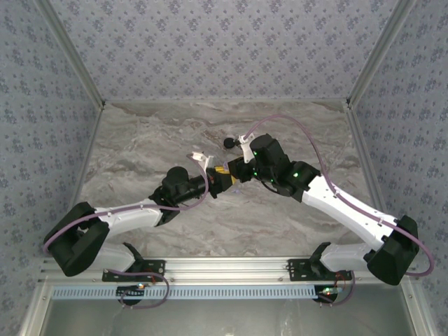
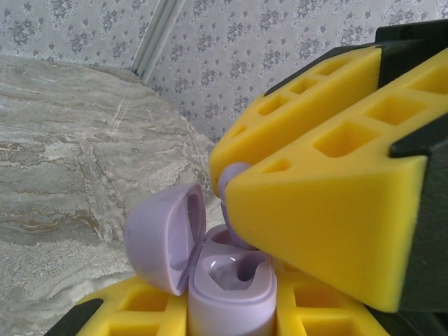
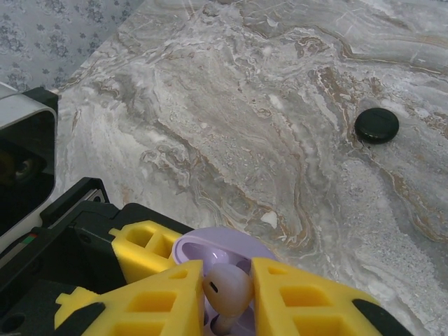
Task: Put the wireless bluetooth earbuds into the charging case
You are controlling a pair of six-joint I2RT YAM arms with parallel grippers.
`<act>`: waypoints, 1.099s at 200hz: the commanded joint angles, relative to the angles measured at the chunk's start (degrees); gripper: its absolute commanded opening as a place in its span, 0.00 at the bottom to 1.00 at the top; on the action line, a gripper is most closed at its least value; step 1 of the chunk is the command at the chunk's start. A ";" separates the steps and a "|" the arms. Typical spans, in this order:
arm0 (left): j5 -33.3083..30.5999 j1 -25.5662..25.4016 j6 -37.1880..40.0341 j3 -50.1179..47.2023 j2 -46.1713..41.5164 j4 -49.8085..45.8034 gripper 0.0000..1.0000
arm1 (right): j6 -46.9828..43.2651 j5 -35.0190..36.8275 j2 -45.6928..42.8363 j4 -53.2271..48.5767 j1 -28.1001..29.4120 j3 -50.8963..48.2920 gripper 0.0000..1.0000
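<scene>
The lilac case is clamped upright between the yellow fingers of the left claw, above the marble table; its lid is swung open to the left, and the moulded recess inside is exposed; a lilac earbud is gripped narrowly by the right claw, directly over the open case; whether earbud and case touch cannot be told; a black puck is seen lying well apart on the table.
</scene>
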 commanded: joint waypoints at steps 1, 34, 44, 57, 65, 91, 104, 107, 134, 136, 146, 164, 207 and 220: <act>-0.53 -0.32 0.53 1.33 -1.47 1.87 0.24 | 0.63 -1.31 -1.97 -1.42 0.35 -0.99 0.27; -0.20 -0.32 1.25 1.10 -1.67 1.88 0.23 | 0.57 -1.84 -2.25 -1.96 0.21 -0.88 0.32; -0.21 -0.32 1.61 0.92 -1.80 1.94 0.23 | 0.58 -1.92 -2.38 -2.16 0.19 -0.90 0.34; -0.24 -0.31 2.01 0.73 -2.06 1.98 0.23 | 0.48 -2.17 -2.52 -2.10 0.12 -0.82 0.35; -0.16 -0.30 2.28 0.65 -2.15 1.86 0.23 | 0.47 -2.43 -2.62 -2.22 0.13 -0.79 0.36; 0.27 -0.33 3.23 0.37 -2.55 1.90 0.23 | 0.29 -3.16 -2.69 -2.52 -0.14 -0.56 0.39; 0.76 -0.28 4.38 0.20 -2.77 1.85 0.23 | 0.46 -3.03 -2.98 -2.80 -0.21 -0.39 0.44; 0.93 -0.32 4.77 0.12 -2.84 1.85 0.22 | 0.54 -3.06 -3.10 -2.85 -0.24 -0.31 0.44; 0.82 -0.42 8.25 -0.94 -3.92 0.85 0.22 | 0.82 -3.42 -4.87 -3.01 -0.27 0.16 0.49; 0.77 -0.45 8.46 -0.99 -4.00 0.75 0.22 | 0.82 -3.47 -4.99 -3.04 -0.24 0.20 0.49; 0.84 -0.47 9.78 -1.42 -4.67 0.39 0.22 | 0.84 -3.62 -5.52 -3.60 -0.32 0.53 0.51; 0.81 -0.78 12.60 -1.74 -6.02 -1.13 0.21 | 1.12 -3.74 -6.26 -4.78 -0.42 1.17 0.54; 0.73 -0.96 17.89 -1.39 -8.94 -6.76 0.22 | 1.30 -6.56 -7.04 -6.24 -0.58 2.12 0.56; 0.73 -0.89 18.61 -1.34 -9.60 -7.52 0.21 | 1.40 -6.50 -6.74 -6.85 -0.71 2.51 0.56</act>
